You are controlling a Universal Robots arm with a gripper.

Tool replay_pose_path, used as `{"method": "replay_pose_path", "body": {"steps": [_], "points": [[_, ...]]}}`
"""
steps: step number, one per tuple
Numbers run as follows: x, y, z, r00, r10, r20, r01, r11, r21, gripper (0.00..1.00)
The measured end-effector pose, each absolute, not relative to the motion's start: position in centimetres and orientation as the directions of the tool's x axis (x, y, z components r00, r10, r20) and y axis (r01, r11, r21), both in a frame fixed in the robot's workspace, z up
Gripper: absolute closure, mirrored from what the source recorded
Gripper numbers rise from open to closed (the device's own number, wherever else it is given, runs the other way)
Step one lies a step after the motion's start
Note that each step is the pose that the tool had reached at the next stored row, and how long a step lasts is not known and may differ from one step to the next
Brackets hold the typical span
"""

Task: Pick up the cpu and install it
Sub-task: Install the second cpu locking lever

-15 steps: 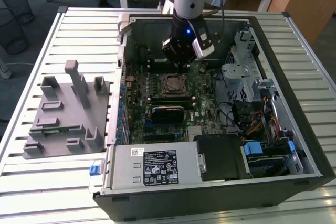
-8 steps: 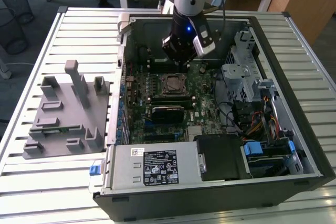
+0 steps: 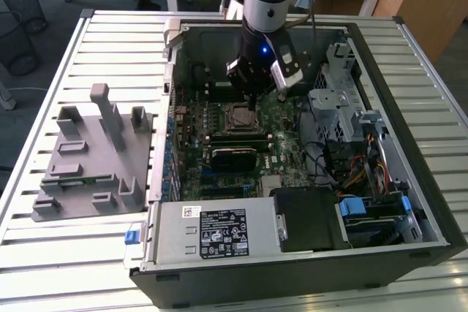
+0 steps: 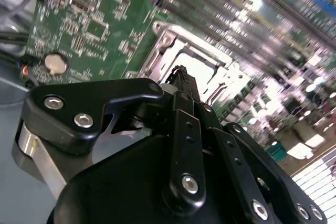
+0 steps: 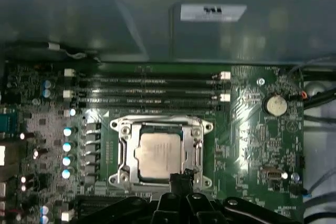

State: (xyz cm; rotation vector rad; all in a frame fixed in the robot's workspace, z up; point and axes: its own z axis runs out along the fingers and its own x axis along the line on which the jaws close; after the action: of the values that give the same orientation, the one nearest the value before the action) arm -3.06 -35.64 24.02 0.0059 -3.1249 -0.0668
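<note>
The gripper (image 5: 181,178) hangs just above the near edge of the socket (image 5: 160,151), its fingers (image 4: 181,85) drawn together on nothing. The cpu (image 5: 159,153) lies flat inside the socket's metal frame on the motherboard (image 3: 281,111). Beyond it run the memory sticks (image 5: 157,90), then the case wall (image 5: 105,24).

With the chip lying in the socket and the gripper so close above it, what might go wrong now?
1. The cpu sits inside the socket frame; if it is not fully flat, pressing may damage it.
2. The gripper hangs at the frame's edge, so a small sideways move might knock the frame or nudge the chip.
3. The memory sticks and the coin battery lie nearby, so a wide retreat may brush them.
</note>
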Motion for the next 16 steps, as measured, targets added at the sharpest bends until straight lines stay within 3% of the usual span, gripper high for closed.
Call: {"method": "replay_pose_path", "body": {"steps": [7, 16], "points": [[-3.1, -36.4, 24.0, -1.0, -0.01, 0.024, -0.009, 0.998, 0.067, 0.89], [-3.4, -37.5, 23.7, -0.998, -0.059, 0.027, -0.057, 0.996, 0.067, 0.89]]}}
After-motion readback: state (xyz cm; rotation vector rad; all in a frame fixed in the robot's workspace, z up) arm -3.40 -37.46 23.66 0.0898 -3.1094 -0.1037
